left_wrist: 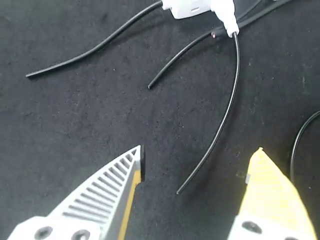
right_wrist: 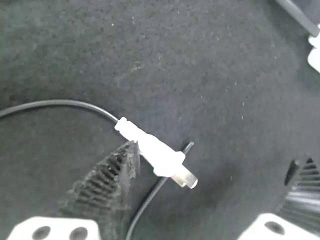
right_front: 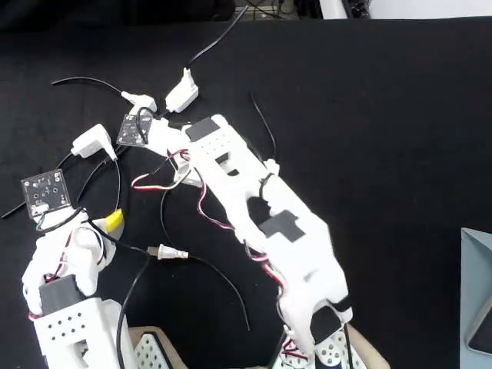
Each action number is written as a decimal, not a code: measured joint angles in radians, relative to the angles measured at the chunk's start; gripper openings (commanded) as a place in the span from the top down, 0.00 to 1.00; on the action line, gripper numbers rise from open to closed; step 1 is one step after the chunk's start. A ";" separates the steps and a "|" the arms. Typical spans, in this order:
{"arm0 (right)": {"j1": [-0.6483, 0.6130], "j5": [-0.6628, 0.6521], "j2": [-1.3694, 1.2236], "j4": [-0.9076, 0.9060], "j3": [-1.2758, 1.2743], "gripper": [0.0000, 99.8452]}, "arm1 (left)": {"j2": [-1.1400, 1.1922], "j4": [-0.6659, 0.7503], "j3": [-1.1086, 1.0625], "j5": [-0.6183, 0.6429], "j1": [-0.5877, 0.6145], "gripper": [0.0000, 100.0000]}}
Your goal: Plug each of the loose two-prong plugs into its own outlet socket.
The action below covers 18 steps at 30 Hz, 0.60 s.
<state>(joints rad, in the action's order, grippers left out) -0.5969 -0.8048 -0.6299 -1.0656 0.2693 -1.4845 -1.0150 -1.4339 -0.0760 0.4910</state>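
A slim white two-prong plug [right_wrist: 152, 152] lies flat on the black cloth [right_front: 369, 115], its prongs bare and its thin black cable curving away from its tail. The right gripper [right_wrist: 215, 160] hangs over this plug with its jaws spread wide and nothing held. The plug sits in the gap, right by the tip of one ribbed finger [right_wrist: 107, 185] and well clear of the other; whether it touches that tip cannot be told. Farther up the table than the slim plug lies a broader white plug [right_front: 182, 91] whose cable runs off toward the far edge of the table. Well to the left of the slim plug, a chunky white plug [right_front: 91, 142] rests with its own cable trailing from it. From the slim plug toward the arm bases, a small plug [right_front: 165, 251] lies on a long black cable between the two arms. The left gripper [left_wrist: 200, 150] is well apart from the slim plug, nearer the arm bases than the chunky one, and is also released. Its white and yellow fingers stand apart above the cloth, with loose black cables [left_wrist: 227, 110] lying ahead of them. A grey-blue box [right_front: 478, 292] sits at the table's edge, far from the slim plug.
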 measured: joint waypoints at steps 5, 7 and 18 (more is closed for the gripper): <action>0.000 -0.023 -0.077 -0.012 0.081 0.63 | -0.012 0.000 -0.011 0.000 0.000 0.67; 0.000 -0.023 -0.087 -0.051 0.109 0.72 | -0.012 0.000 -0.009 0.000 0.000 0.67; 0.000 -0.023 -0.104 -0.285 0.173 0.99 | -0.012 0.000 -0.017 0.000 0.000 0.67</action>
<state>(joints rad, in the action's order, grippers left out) -0.5969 -0.8278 -0.7342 -1.3510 0.4427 -1.4968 -1.0150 -1.4507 -0.0760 0.4910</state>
